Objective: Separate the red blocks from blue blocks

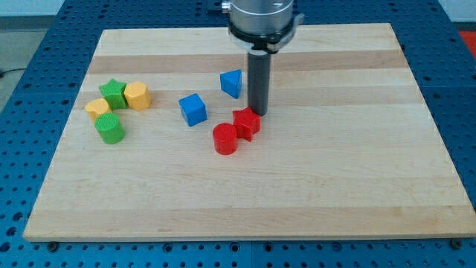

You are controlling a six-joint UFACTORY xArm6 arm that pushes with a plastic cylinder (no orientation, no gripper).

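Note:
My tip (258,112) stands on the board just above and to the right of a red star-shaped block (247,123), touching or nearly touching it. A red cylinder (224,139) sits against that block's lower left. A blue cube (193,109) lies to the left of the red pair. A blue triangular block (232,83) lies just left of my rod, above the red blocks.
At the view's left is a cluster: a green star (114,94), a yellow hexagonal block (137,96), a yellow block (97,109) and a green cylinder (110,129). The wooden board (335,186) lies on a blue perforated table.

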